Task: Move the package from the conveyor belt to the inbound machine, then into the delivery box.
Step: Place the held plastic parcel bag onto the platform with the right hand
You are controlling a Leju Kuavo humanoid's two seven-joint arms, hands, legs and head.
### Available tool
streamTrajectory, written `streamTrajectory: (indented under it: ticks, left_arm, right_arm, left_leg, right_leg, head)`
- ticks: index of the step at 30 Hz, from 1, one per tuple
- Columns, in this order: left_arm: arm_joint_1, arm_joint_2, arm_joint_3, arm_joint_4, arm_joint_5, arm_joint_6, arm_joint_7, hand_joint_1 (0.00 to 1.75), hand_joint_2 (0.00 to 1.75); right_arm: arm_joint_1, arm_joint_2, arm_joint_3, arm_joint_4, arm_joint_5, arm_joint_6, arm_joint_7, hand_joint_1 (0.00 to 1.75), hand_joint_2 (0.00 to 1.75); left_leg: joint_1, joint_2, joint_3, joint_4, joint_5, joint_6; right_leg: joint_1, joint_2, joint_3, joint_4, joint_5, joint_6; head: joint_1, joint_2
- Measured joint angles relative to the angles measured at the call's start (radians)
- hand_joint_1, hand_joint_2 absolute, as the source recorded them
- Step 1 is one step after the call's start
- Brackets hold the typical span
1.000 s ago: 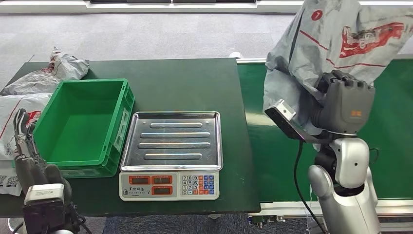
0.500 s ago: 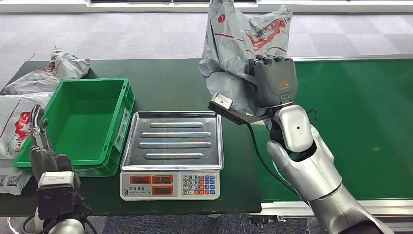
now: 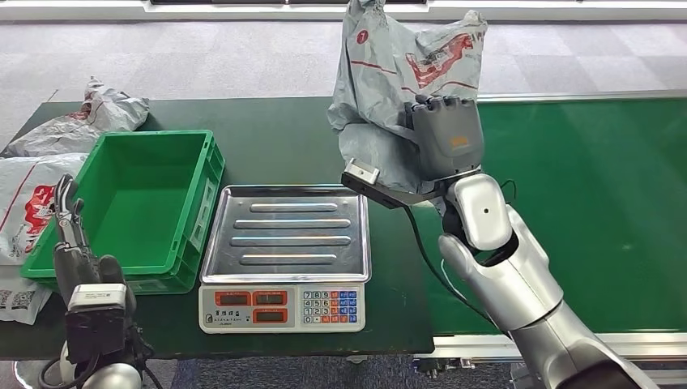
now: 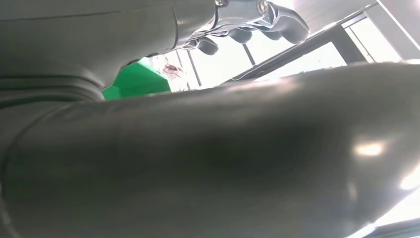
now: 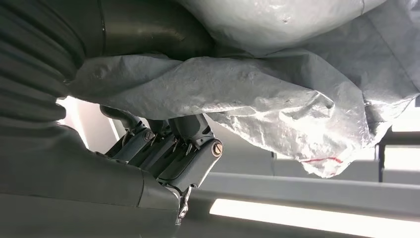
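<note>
My right hand (image 3: 444, 138) grips a grey plastic package (image 3: 397, 73) with red print and holds it high, above the gap between the scale and the green conveyor belt (image 3: 583, 211). The right wrist view shows the crinkled package (image 5: 277, 94) draped over my fingers (image 5: 183, 148). The inbound machine is a scale with a steel tray (image 3: 285, 231) and a keypad front (image 3: 282, 308); nothing lies on the tray. The green delivery box (image 3: 134, 207) stands left of it with nothing in it. My left hand (image 3: 69, 235) is raised by the box's near left corner, fingers straight and holding nothing.
Several other grey packages (image 3: 89, 117) lie on the dark table (image 3: 292, 138) left of and behind the box. The table's front edge runs just below the scale. The belt's metal frame (image 3: 551, 344) borders the right side.
My right arm has swung left from over the belt, carrying the package toward the scale. In the last half second it shifted only slightly. My left hand has risen a little.
</note>
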Motion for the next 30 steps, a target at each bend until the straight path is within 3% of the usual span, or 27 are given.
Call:
streamTrajectory:
  ticks: [2,7,14,17,21,30]
  left_arm:
    - [-0.005,0.001,-0.001,0.003,0.002,0.000,0.001,0.00,0.00]
    - [-0.045,0.005,-0.014,0.011,0.002,0.000,0.011,0.00,0.00]
    - [-0.072,0.006,-0.020,0.010,-0.006,0.000,0.022,0.00,0.00]
    - [-0.075,0.006,-0.021,0.002,-0.006,0.007,0.025,0.00,0.00]
    - [-0.068,0.006,-0.020,-0.019,-0.006,0.018,0.034,0.00,0.00]
    - [-0.061,0.006,-0.020,-0.031,-0.006,0.016,0.039,0.00,0.00]
  right_arm:
    - [-0.007,0.027,0.012,0.024,-0.063,0.030,-0.049,1.75,1.75]
    - [-0.012,0.159,0.065,0.128,-0.276,0.046,-0.210,1.75,1.75]
    - [-0.002,0.246,0.113,0.163,-0.399,0.098,-0.297,1.75,1.75]
    - [-0.009,0.280,0.148,0.169,-0.388,0.153,-0.273,1.75,1.75]
    - [-0.028,0.323,0.184,0.180,-0.359,0.154,-0.192,1.75,1.75]
    - [-0.052,0.327,0.188,0.197,-0.341,0.140,-0.147,1.75,1.75]
  left_leg:
    - [0.000,0.001,0.000,0.000,0.000,0.000]
    - [0.002,0.002,0.000,0.000,0.001,-0.002]
    - [0.003,0.002,-0.001,0.000,0.002,-0.003]
    - [0.003,0.003,-0.002,0.000,0.002,-0.003]
    - [0.003,0.001,-0.002,0.000,0.002,-0.003]
    - [0.003,0.000,-0.003,0.000,0.003,-0.004]
  right_leg:
    - [0.000,0.001,0.000,0.000,0.000,0.000]
    - [0.002,0.002,-0.002,0.000,0.001,-0.002]
    - [0.002,0.001,-0.002,0.001,0.001,-0.002]
    - [0.002,0.002,-0.003,0.001,0.002,-0.002]
    - [0.003,0.001,-0.004,0.001,0.002,-0.003]
    - [0.003,0.001,-0.003,0.001,0.002,-0.003]
  head:
    - [0.000,0.000]
    - [0.000,0.000]
    - [0.000,0.000]
    - [0.000,0.000]
    - [0.000,0.000]
    - [0.000,0.000]
